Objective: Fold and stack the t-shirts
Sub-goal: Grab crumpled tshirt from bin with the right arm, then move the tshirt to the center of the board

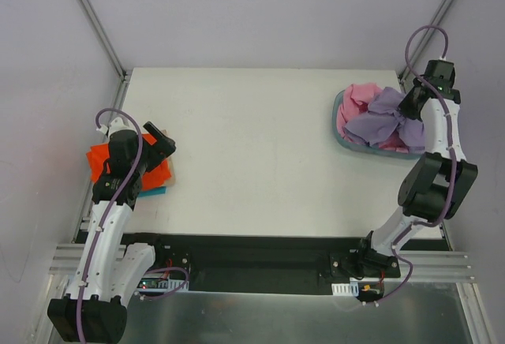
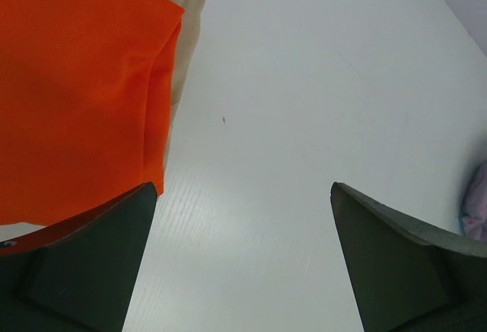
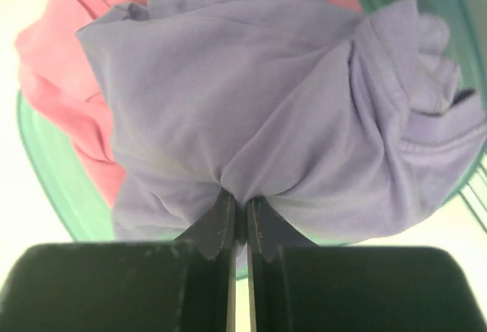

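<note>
A crumpled lavender t-shirt (image 1: 383, 121) (image 3: 259, 111) lies on top of a pink t-shirt (image 1: 359, 99) (image 3: 57, 81) in the basket (image 1: 341, 132) at the table's right. My right gripper (image 1: 409, 107) (image 3: 242, 199) is shut on a fold of the lavender t-shirt. At the left edge a folded orange-red t-shirt (image 1: 101, 161) (image 2: 76, 81) lies on a teal one (image 1: 155, 191). My left gripper (image 1: 162, 143) (image 2: 243, 218) hovers open beside the orange-red t-shirt, nothing between its fingers (image 2: 99, 263).
The basket's green-blue rim (image 3: 46, 195) stands close to the table's right edge. A beige cloth edge (image 2: 186, 35) shows under the orange-red t-shirt. White table (image 1: 252, 155) stretches between the two piles.
</note>
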Controlling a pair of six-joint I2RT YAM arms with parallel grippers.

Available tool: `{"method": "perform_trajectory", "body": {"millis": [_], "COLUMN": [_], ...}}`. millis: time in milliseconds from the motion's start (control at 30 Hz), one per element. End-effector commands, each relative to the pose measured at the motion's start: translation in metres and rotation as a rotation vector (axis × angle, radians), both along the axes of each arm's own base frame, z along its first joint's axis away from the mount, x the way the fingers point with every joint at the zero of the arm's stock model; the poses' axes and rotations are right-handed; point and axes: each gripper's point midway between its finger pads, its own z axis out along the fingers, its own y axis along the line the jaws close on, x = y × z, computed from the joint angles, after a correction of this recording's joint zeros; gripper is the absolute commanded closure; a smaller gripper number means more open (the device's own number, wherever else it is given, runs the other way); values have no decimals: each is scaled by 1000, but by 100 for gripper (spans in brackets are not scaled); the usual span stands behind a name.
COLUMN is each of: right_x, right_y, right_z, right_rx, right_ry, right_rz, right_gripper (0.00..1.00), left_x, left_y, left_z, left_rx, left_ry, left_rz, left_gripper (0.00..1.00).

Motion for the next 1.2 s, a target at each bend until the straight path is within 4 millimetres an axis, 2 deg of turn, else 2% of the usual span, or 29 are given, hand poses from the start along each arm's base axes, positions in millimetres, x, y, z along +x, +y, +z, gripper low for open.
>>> {"method": "perform_trajectory", "body": {"millis": [0,133,233,333,367,433,467,533,600,633,700,767,833,867,900,933,1000,1033,1067,1100,1133,1167], "right_x": [-13,-19,-29,-41,-50,-63,-76,-90,-115,-123,-149,-167,-171,-170,-159,-151,-122,-113,-100,-102,-107,-111], "right_y": [-2,11,27,64,86,113,140,170,223,239,285,319,335,339,339,335,307,294,268,258,252,253], "right_z": [78,129,176,230,249,279,295,310,327,331,339,338,321,311,281,263,214,179,159,143,121,113], "right_rx": [-86,-93,-104,-74,-73,-66,-53,-13,94,134,237,303,344,353,348,321,184,132,19,-19,-41,-44], "right_ry": [-135,-253,-364,-507,-559,-637,-684,-738,-798,-813,-841,-836,-795,-767,-693,-652,-527,-437,-379,-320,-262,-247], "right_rz": [12,64,106,210,265,344,415,509,690,752,941,1079,1145,1153,1126,1090,915,842,713,680,671,677], "right_gripper": [98,99,99,99,99,99,99,99,99,99,99,99,97,89,84,80,57,44,15,4,3,3], "left_x": [-5,-6,-6,-7,-7,-8,-8,-8,-10,-11,-14,-17,-20,-22,-24,-26,-29,-31,-33,-34,-35,-36], "left_y": [-6,-8,-10,-14,-15,-17,-18,-20,-21,-23,-24,-25,-27,-27,-26,-26,-23,-22,-21,-20,-21,-22], "left_z": [-2,0,1,0,0,-2,-2,-3,-4,-5,-3,-4,1,1,4,4,5,5,3,3,2,0], "left_rx": [-40,-50,-59,-76,-79,-89,-93,-99,-104,-106,-108,-117,-124,-128,-126,-128,-120,-118,-115,-114,-120,-126], "left_ry": [7,-3,-7,-1,-3,5,7,10,11,9,-3,-9,-34,-40,-57,-59,-68,-69,-60,-60,-54,-44], "left_rz": [-16,-24,-26,-42,-47,-57,-60,-65,-73,-83,-89,-94,-99,-100,-96,-91,-75,-71,-62,-59,-59,-60], "left_gripper": [1,1,1,1,1,1,1,1,1,1,1,1,1,1,1,1,1,1,1,1,1,1]}}
